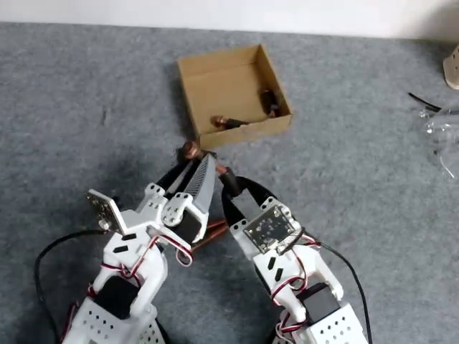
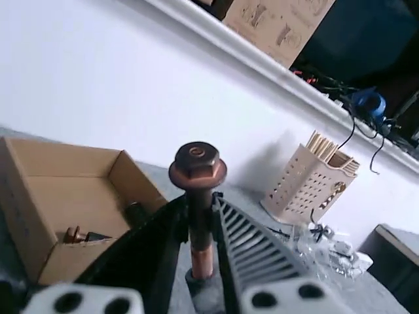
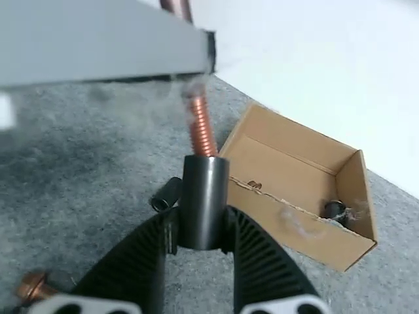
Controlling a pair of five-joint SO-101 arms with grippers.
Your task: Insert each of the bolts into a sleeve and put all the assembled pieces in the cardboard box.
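My left gripper [image 1: 192, 160] [image 2: 200, 210] is shut on a copper bolt [image 2: 198, 171] [image 1: 190, 151], hex head uppermost. Its threaded shank [image 3: 200, 129] enters the top of a black sleeve [image 3: 204, 199] [image 1: 225, 175], on which my right gripper [image 1: 229, 189] [image 3: 201, 227] is shut. Both grippers meet just in front of the cardboard box [image 1: 188, 81] [image 3: 347, 245] [image 2: 39, 196]. Two assembled pieces lie inside the box, one at its near wall [image 1: 228, 122] and one at the right side [image 1: 270, 102].
A loose black sleeve [image 3: 166, 194] lies on the grey carpet near my right gripper, and a loose copper bolt [image 1: 212, 232] [image 3: 31, 286] lies between the arms. Clear plastic items and wires [image 1: 437, 122] sit at the far right. A slatted beige holder [image 2: 313, 186] stands by the wall.
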